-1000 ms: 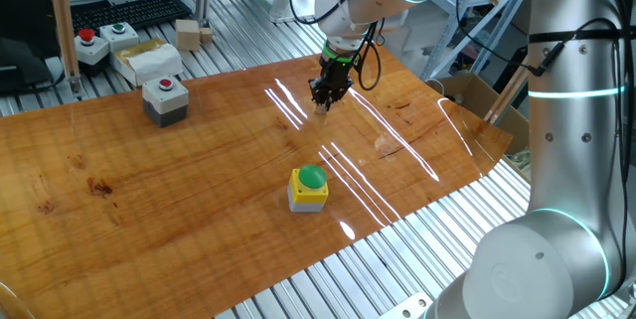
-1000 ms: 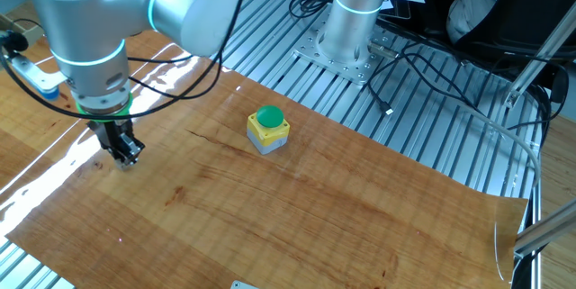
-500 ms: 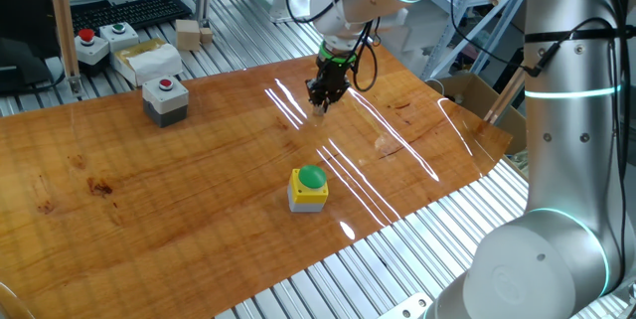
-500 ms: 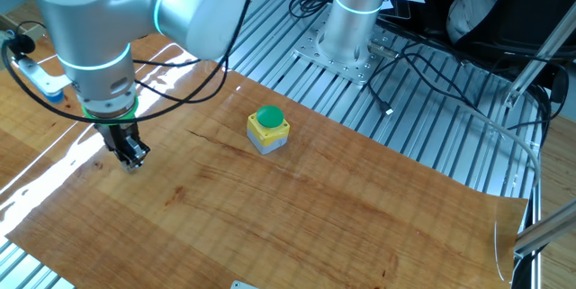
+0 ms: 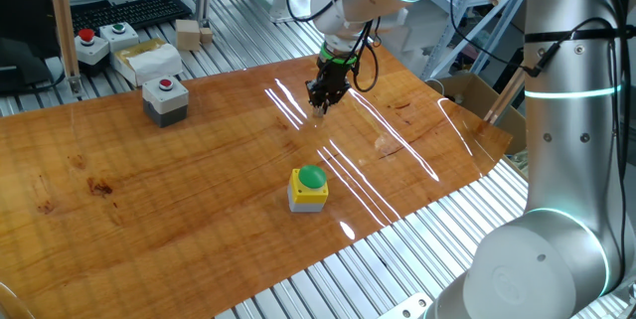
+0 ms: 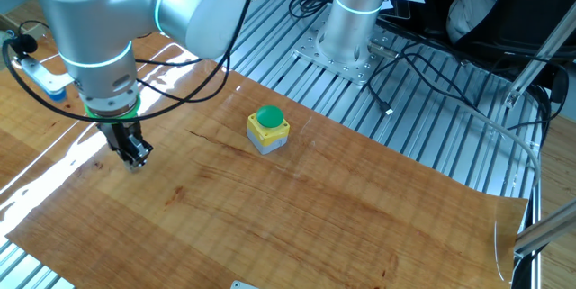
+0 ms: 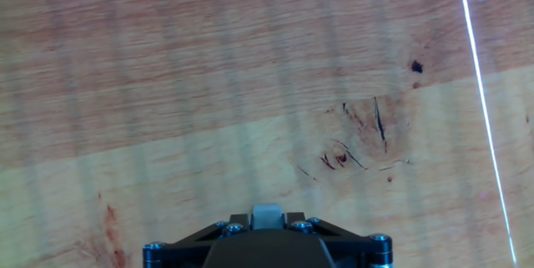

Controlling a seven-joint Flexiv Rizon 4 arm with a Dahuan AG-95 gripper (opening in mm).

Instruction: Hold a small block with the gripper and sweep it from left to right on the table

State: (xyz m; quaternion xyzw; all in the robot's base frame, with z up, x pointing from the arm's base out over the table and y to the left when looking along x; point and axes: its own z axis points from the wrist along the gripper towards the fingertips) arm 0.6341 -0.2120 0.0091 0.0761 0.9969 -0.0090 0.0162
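In one fixed view, two push-button boxes (image 5: 104, 41) are sitting at the upper left of the frame on the aluminium frame (image 5: 248, 6), with a pale wooden block (image 5: 189, 33) a little to their right. Lower, on the table (image 5: 199, 190), a grey box with a red button (image 5: 165, 99) is standing near the far edge. In the centre of the frame, a yellow-and-grey box with a green button (image 5: 308, 188) is resting on the board. Above it and slightly right, the gripper (image 5: 320, 106) is pointing straight down, its tips a little above the board surface beside the glare streaks. At the right of the frame the white-grey robot arm (image 5: 571, 150) is filling the picture.

In the other fixed view, the gripper (image 6: 134, 164) is standing at the left of the frame, well apart from the box with the green button (image 6: 268, 130) at the centre.

In the hand view, at the bottom centre, the small block is showing between the black fingers (image 7: 229, 228) — the jaws are closed on it, holding it against the wood. A dark knot (image 7: 375, 122) is lying to the right of centre.
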